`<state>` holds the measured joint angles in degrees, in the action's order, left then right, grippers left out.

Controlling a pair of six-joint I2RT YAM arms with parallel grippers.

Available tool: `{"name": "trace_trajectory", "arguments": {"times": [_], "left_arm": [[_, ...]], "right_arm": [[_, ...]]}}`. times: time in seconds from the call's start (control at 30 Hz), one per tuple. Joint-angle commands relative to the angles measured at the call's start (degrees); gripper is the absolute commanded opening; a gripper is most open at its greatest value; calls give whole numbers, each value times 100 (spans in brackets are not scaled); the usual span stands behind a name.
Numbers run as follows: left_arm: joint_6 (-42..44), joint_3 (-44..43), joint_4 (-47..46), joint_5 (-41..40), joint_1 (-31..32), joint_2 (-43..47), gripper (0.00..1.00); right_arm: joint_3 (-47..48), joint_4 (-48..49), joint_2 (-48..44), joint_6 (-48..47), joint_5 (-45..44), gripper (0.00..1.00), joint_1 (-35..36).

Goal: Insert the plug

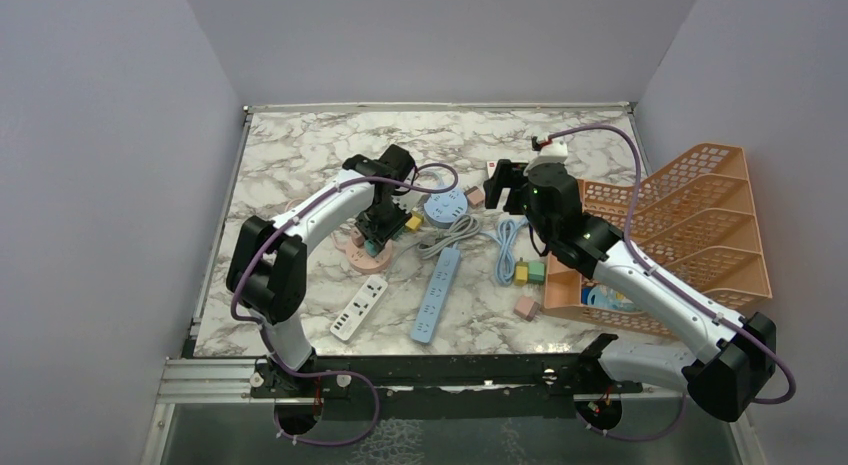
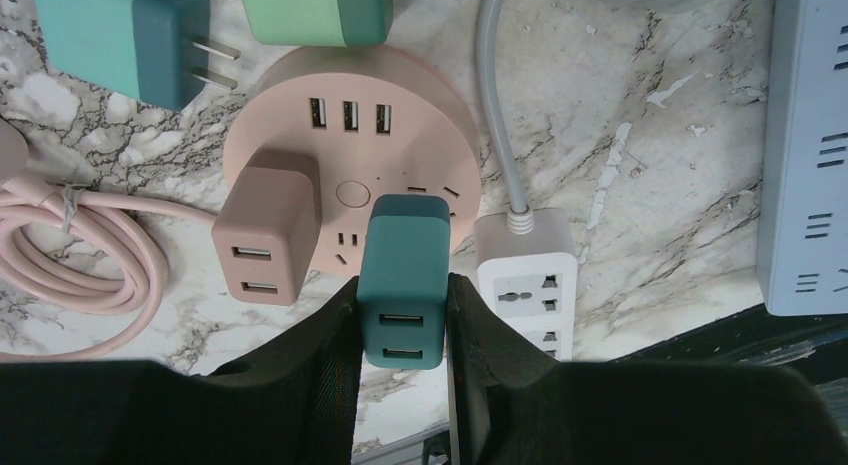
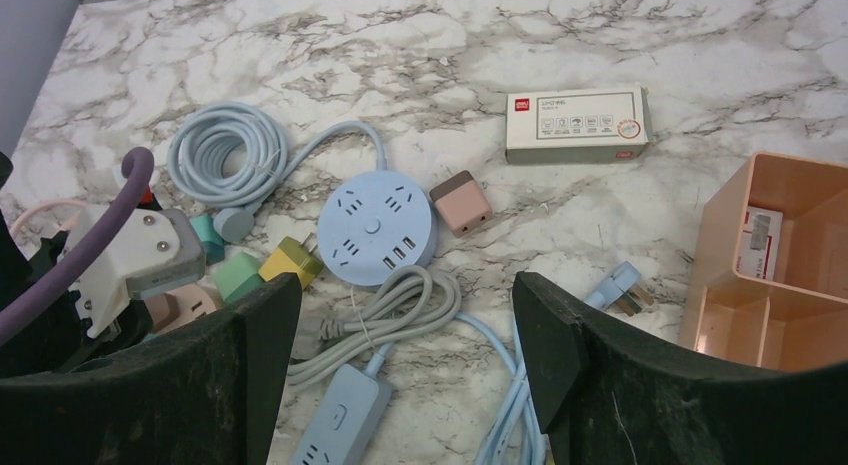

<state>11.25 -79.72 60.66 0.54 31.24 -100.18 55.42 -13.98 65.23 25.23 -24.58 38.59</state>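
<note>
In the left wrist view my left gripper (image 2: 402,287) is shut on a teal plug (image 2: 405,240), a two-port adapter. The plug's far end meets the near right part of the round pink socket hub (image 2: 350,135). Its prongs are hidden, so I cannot tell how deep they sit. A pink adapter (image 2: 268,240) stands plugged into the hub's left side. From above, the left gripper (image 1: 382,225) hangs over the pink hub (image 1: 365,257). My right gripper (image 1: 505,185) hovers open and empty above the table's middle, its wide-set fingers (image 3: 250,325) over a grey cable (image 3: 400,305).
A loose teal plug (image 2: 130,35) and a green one (image 2: 315,10) lie beyond the hub. A white strip (image 2: 525,285) sits to its right and a pink cable coil (image 2: 80,255) to its left. A blue round hub (image 3: 376,226), blue strip (image 1: 436,295), white box (image 3: 574,123) and orange basket (image 1: 690,225) lie further right.
</note>
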Motion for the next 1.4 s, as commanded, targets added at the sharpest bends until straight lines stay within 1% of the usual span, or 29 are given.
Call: {"name": "trace_trajectory", "arguments": {"times": [0.0, 0.27, 0.37, 0.4, 0.57, 0.77, 0.97, 1.07, 1.1, 1.3, 1.37], "left_arm": [[-16, -171, 133, 3, 13, 152, 0], [-67, 132, -13, -157, 13, -51, 0], [-69, 134, -68, -157, 13, -74, 0], [-67, 267, -75, -172, 13, -88, 0], [-65, 400, -233, -151, 14, -114, 0], [-62, 420, -405, -190, 13, -60, 0], [17, 267, -374, -183, 13, 234, 0], [48, 238, -353, -178, 13, 237, 0], [53, 248, -351, -183, 13, 374, 0], [6, 422, -383, -161, 15, 306, 0], [5, 483, -404, -73, 15, 135, 0]], "right_arm": [[-57, -57, -72, 60, -60, 78, -9], [-117, -88, -141, 78, -87, 78, -9], [-134, -96, -160, 72, -84, 78, -9], [-136, -94, -160, 74, -85, 78, -9], [-145, -88, -151, 79, -76, 78, -9], [-163, -88, -167, 78, -107, 78, -10], [-146, -70, -132, 70, -94, 78, -14], [-145, -55, -112, 90, -71, 78, -9], [-141, -53, -101, 99, -53, 78, -9], [-101, -52, -45, 96, -12, 77, -15], [-108, -61, -63, 89, -20, 77, -14]]}}
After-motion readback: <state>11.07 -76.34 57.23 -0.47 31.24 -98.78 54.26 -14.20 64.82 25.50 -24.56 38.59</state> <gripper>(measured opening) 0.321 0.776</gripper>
